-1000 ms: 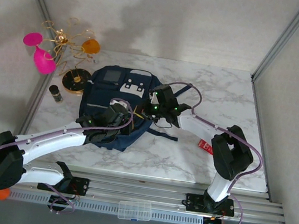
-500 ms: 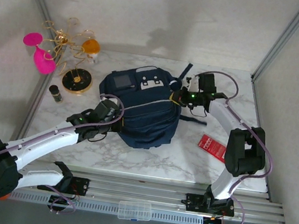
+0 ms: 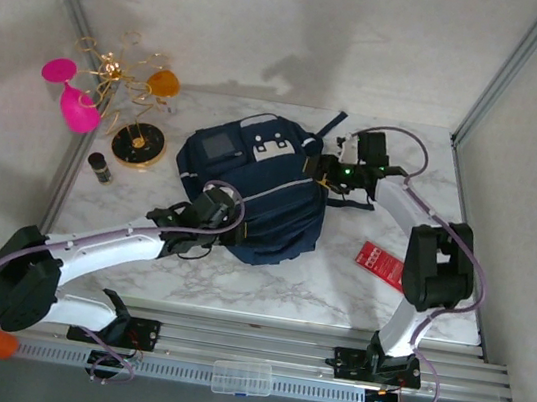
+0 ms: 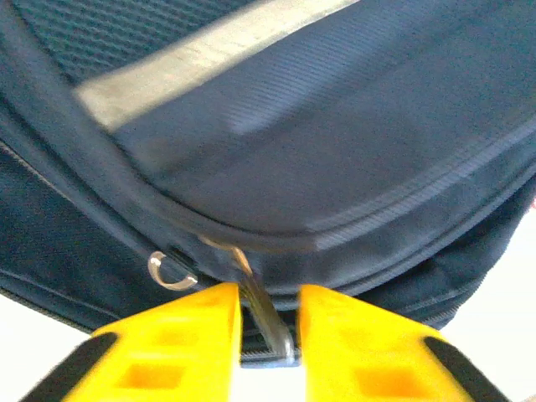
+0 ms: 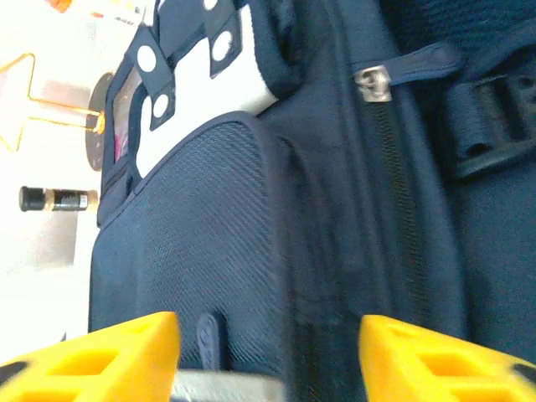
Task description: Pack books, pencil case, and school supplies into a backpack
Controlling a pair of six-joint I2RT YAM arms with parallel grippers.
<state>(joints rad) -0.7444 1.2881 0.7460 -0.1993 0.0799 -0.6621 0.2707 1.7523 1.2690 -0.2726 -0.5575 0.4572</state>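
Observation:
The navy backpack (image 3: 256, 184) lies in the middle of the marble table, its white-patched top toward the back. My left gripper (image 3: 228, 228) sits at its lower left edge. In the left wrist view the left gripper (image 4: 270, 295) stands open by a narrow gap, with a metal zipper pull (image 4: 261, 311) leaning loose against one finger. My right gripper (image 3: 326, 174) is at the backpack's upper right side. In the right wrist view the right gripper (image 5: 268, 339) is wide open over the dark fabric (image 5: 218, 226). The red school supplies packet (image 3: 381, 261) lies flat to the right. The books and pencil case are out of view.
A pink glass (image 3: 73, 101), a gold wire stand (image 3: 126, 74) and a round dark base (image 3: 138, 146) crowd the back left corner. A small dark bottle (image 3: 101, 169) stands beside them. A clear plastic box (image 3: 242, 377) rests on the front rail.
The backpack went from lying low between the arms to sitting further back. The right gripper moved to its back right side, the left slid right along its lower edge. Both grippers opened.

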